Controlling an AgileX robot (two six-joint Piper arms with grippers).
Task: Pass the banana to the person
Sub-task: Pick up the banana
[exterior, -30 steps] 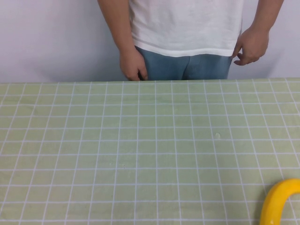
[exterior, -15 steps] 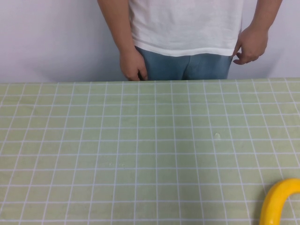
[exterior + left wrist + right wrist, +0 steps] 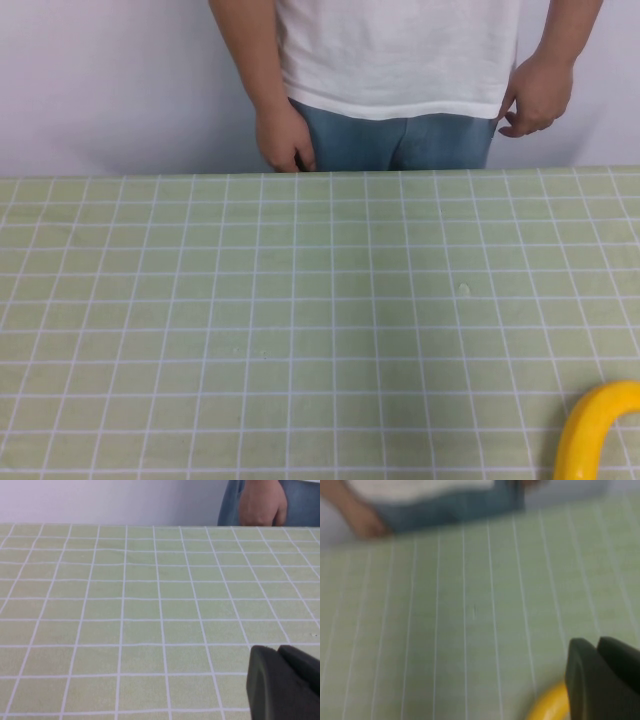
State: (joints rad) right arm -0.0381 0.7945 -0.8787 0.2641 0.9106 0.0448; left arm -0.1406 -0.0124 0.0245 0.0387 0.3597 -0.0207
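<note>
The banana [image 3: 590, 430] is bright yellow and curved. It lies at the near right corner of the table, partly cut off by the picture's edge. In the right wrist view the banana [image 3: 547, 705] shows just beside my right gripper [image 3: 597, 642], whose dark fingers are together, not around the banana. My left gripper [image 3: 279, 649] is shut and empty, low over the cloth on the left side. The person [image 3: 395, 60], in a white T-shirt and blue jeans, stands behind the far table edge with both hands hanging down. Neither gripper shows in the high view.
The table [image 3: 300, 300] is covered with a pale green cloth with a white grid. A plain white wall stands behind the person. A small speck [image 3: 464, 290] lies on the cloth right of centre.
</note>
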